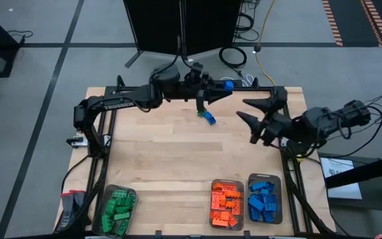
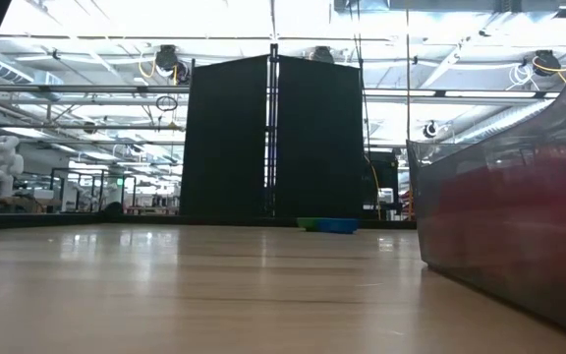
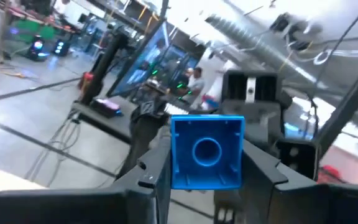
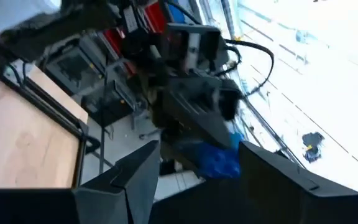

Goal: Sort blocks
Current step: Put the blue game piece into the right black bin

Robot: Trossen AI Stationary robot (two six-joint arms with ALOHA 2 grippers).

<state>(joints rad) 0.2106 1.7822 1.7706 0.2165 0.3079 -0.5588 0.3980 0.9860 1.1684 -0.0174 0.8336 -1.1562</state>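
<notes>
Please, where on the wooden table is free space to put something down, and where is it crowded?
Free: the wide bare wood between the two small green and blue bricks and the three clear plastic trays; also between green tray and orange tray. Crowded: the far edge, around left gripper and right gripper.

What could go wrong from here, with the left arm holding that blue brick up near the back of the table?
The left pincer grips the blue brick only by its sides, so it may slip on the long carry to the blue tray.

The right pincer hangs open close by; the arms could clash.

A blue-and-green piece lies loose under the left arm and might get knocked.
</notes>
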